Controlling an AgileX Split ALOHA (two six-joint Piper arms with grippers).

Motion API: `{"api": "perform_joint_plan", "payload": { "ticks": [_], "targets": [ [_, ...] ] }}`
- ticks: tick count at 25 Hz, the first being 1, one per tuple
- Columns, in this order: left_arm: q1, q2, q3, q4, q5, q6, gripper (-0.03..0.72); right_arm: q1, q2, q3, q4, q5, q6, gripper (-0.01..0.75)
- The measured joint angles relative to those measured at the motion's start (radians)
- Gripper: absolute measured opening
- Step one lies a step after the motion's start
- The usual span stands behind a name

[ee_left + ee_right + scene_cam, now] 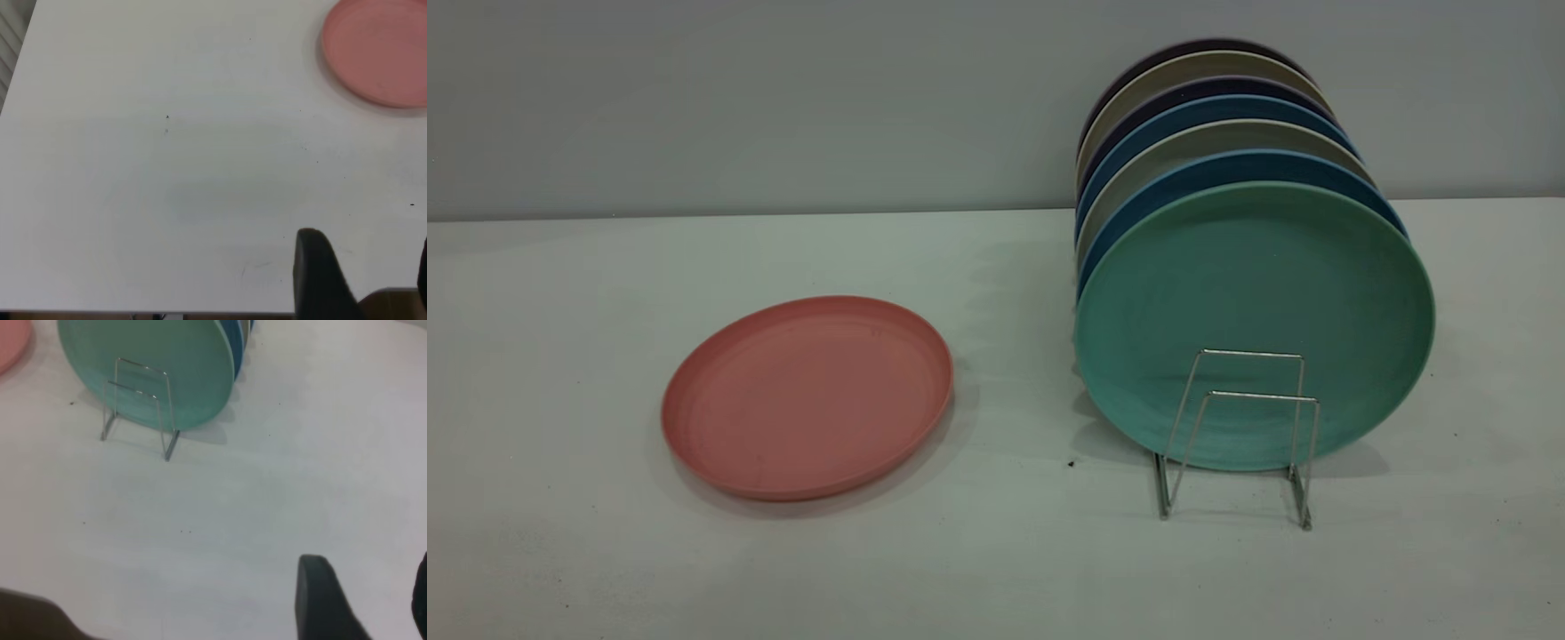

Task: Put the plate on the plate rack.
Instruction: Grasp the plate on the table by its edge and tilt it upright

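Note:
The salmon-pink plate (807,396) lies flat on the white table, left of centre, with nothing touching it. The plate rack (1263,396) stands to its right, and its two front wire loops have no plate between them. A teal-green plate (1254,293) stands upright just behind those loops. Neither gripper shows in the exterior view. My left gripper (367,267) hovers open over bare table, far from the pink plate (383,50). My right gripper (363,593) is open too, well away from the rack (141,365) and the teal plate (187,360). The pink plate's edge (10,347) shows in that view's corner.
Behind the teal plate, several more plates (1209,116) in blue, beige and dark tones stand in a row filling the rack. A grey wall (783,98) runs behind the table. The table's near edge (133,312) shows in the left wrist view.

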Motion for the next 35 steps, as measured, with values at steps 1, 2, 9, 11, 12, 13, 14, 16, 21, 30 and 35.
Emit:
{"api": "perform_joint_plan", "payload": {
  "ticks": [1, 2, 9, 11, 12, 13, 14, 16, 21, 30, 35],
  "targets": [
    [0.000, 0.000, 0.000, 0.000, 0.000, 0.000, 0.401, 0.000, 0.000, 0.000, 0.000, 0.000, 0.000, 0.345],
    [0.000, 0.000, 0.000, 0.000, 0.000, 0.000, 0.401, 0.000, 0.000, 0.000, 0.000, 0.000, 0.000, 0.345],
    [0.000, 0.000, 0.000, 0.000, 0.000, 0.000, 0.401, 0.000, 0.000, 0.000, 0.000, 0.000, 0.000, 0.345],
    [0.000, 0.000, 0.000, 0.000, 0.000, 0.000, 0.401, 0.000, 0.000, 0.000, 0.000, 0.000, 0.000, 0.345],
    [0.000, 0.000, 0.000, 0.000, 0.000, 0.000, 0.401, 0.000, 0.000, 0.000, 0.000, 0.000, 0.000, 0.345],
    [0.000, 0.000, 0.000, 0.000, 0.000, 0.000, 0.401, 0.000, 0.000, 0.000, 0.000, 0.000, 0.000, 0.345],
    [0.000, 0.000, 0.000, 0.000, 0.000, 0.000, 0.401, 0.000, 0.000, 0.000, 0.000, 0.000, 0.000, 0.345],
    [0.000, 0.000, 0.000, 0.000, 0.000, 0.000, 0.401, 0.000, 0.000, 0.000, 0.000, 0.000, 0.000, 0.345],
    [0.000, 0.000, 0.000, 0.000, 0.000, 0.000, 0.401, 0.000, 0.000, 0.000, 0.000, 0.000, 0.000, 0.345],
    [0.000, 0.000, 0.000, 0.000, 0.000, 0.000, 0.401, 0.000, 0.000, 0.000, 0.000, 0.000, 0.000, 0.345],
    [0.000, 0.000, 0.000, 0.000, 0.000, 0.000, 0.401, 0.031, 0.000, 0.000, 0.001, 0.000, 0.000, 0.345]
  ]
}}
